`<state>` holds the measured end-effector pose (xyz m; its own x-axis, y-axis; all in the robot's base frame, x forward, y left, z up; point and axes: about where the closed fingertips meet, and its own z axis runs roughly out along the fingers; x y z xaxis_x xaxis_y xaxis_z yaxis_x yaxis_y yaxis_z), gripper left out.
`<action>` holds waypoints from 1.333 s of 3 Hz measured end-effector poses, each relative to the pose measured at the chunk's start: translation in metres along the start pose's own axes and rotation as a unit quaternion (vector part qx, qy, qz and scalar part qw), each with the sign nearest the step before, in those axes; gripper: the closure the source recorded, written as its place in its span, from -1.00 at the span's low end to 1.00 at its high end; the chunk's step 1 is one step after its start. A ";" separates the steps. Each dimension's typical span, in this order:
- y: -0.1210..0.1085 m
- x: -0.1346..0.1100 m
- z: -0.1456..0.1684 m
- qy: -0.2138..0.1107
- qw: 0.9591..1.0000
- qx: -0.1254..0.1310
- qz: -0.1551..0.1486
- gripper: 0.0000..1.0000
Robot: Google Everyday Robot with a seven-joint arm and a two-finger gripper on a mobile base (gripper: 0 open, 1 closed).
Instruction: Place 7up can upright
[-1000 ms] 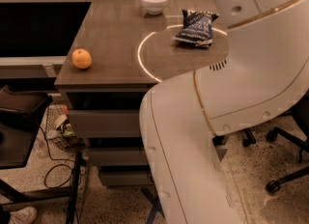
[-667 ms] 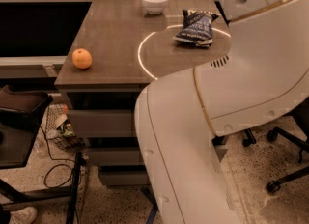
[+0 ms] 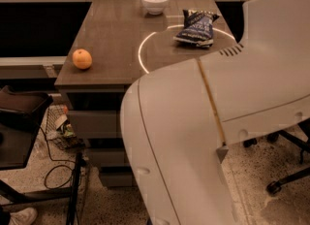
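Observation:
The 7up can is hidden or out of view. My gripper is not in view either; only the big white arm shows, filling the right and lower half of the camera view and covering the table's right part. The brown table stands ahead with a white ring of light marked on its top.
An orange lies near the table's front left edge. A dark blue chip bag lies inside the ring. A white bowl stands at the back. Drawers, cables and a dark stool are at the lower left. Chair wheels are on the right.
The white arm has shifted a little to the left and covers slightly more of the view. The orange, bag and bowl have not moved.

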<state>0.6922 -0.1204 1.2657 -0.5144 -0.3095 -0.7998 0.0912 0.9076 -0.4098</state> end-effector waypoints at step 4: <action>0.003 -0.007 -0.003 -0.022 0.989 -0.089 0.120 1.00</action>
<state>0.6936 -0.1144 1.2711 -0.4583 -0.0879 -0.8844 0.0526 0.9907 -0.1257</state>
